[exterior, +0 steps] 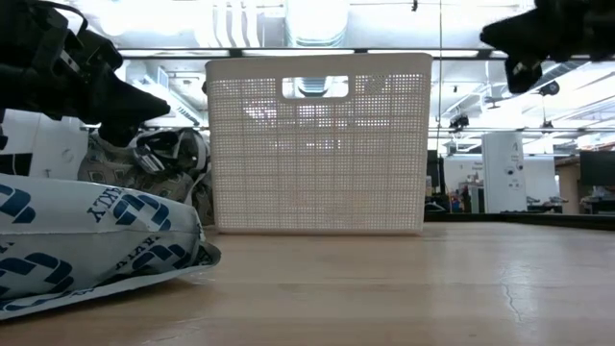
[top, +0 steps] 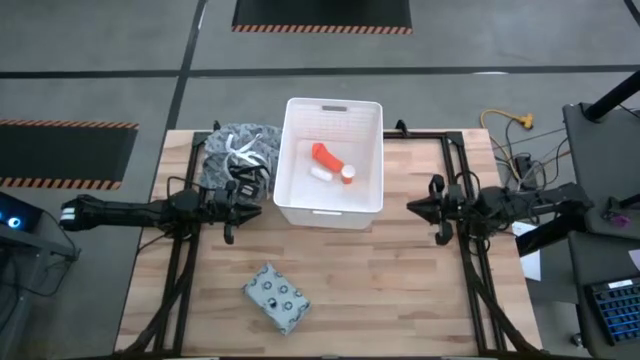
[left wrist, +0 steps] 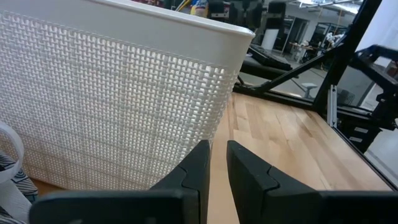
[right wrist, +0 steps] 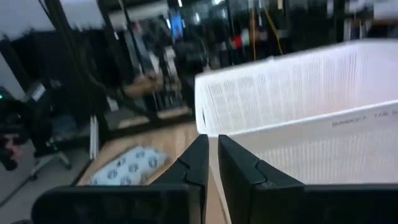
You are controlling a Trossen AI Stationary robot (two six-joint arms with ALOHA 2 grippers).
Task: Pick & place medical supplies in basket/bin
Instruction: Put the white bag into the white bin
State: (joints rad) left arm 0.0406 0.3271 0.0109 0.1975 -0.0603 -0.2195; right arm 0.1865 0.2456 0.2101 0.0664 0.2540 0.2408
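Orange bottle [top: 326,156] and white cylinder [top: 320,173] were seen in bin [top: 332,207]; dotted packet [top: 276,297] was left on surface (near side). Both jaws were nearly closed, empty.

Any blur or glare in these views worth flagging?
Right wrist view: smeared, the white bin and packet soft. Low view: bright ceiling lights behind the bin, packet looming close and soft. High view: even light, orange bottle crisp. Left wrist view: sharp.
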